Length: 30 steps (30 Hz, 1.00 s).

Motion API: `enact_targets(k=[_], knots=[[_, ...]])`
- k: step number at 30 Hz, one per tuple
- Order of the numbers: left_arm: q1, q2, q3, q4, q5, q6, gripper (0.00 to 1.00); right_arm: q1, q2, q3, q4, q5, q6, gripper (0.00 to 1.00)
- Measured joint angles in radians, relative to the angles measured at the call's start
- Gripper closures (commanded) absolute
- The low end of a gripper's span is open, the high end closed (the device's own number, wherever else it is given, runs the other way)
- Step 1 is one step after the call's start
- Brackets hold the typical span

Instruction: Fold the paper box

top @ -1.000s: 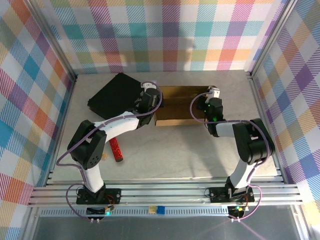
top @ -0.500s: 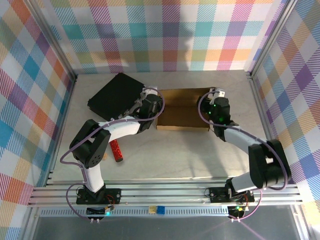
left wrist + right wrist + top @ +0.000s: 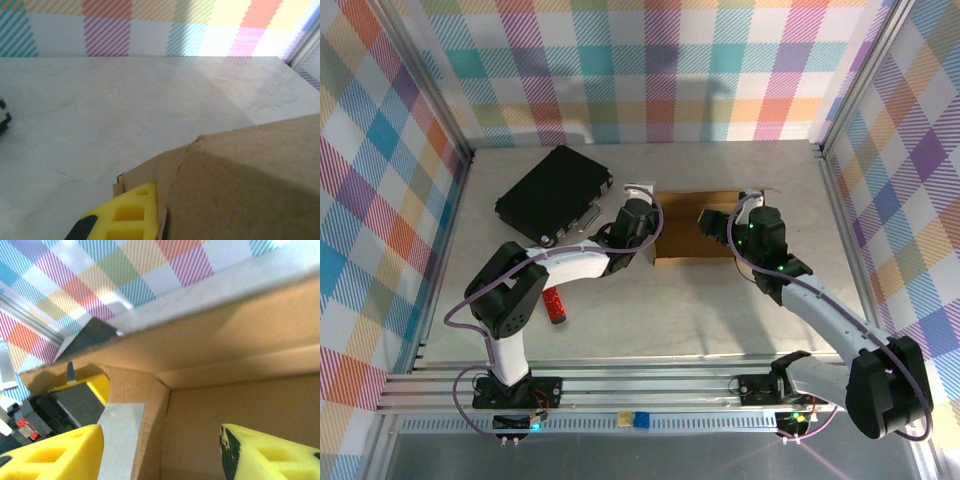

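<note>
Right end effector [image 3: 160, 452] is spreading apart, freeing the half-folded paper box [image 3: 695, 242]; left end effector [image 3: 648, 225], pinched together, is bracing it.

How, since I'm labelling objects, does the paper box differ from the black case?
The paper box is brown, open-topped; the black case is closed, flat. The paper box lies square to the back wall; the black case lies slanted, further left. Both rest on the table.

text — none legible | labels, numbers, signs — none legible
</note>
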<state>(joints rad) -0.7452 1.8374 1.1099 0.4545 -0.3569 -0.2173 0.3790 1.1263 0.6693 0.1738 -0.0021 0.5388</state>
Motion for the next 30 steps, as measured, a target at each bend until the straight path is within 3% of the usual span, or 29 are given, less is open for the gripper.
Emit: enact_targets(k=[9, 14, 17, 24, 30], knots=[[-0.005, 0.016, 0.034, -0.031, -0.004, 0.021, 1.00, 0.000, -0.077, 0.019, -0.126, -0.021, -0.004, 0.36], [-0.005, 0.023, 0.040, -0.029, -0.004, 0.032, 1.00, 0.000, -0.173, 0.153, -0.232, -0.005, -0.021, 0.28], [-0.005, 0.026, 0.040, -0.023, -0.004, 0.036, 1.00, 0.000, -0.186, 0.264, -0.291, 0.032, -0.023, 0.29], [-0.005, 0.034, 0.039, -0.005, -0.005, 0.040, 1.00, -0.024, -0.044, 0.541, -0.501, 0.169, 0.045, 0.38], [-0.007, 0.034, 0.029, 0.010, -0.011, 0.047, 1.00, -0.177, 0.117, 0.682, -0.692, 0.184, 0.135, 0.33]])
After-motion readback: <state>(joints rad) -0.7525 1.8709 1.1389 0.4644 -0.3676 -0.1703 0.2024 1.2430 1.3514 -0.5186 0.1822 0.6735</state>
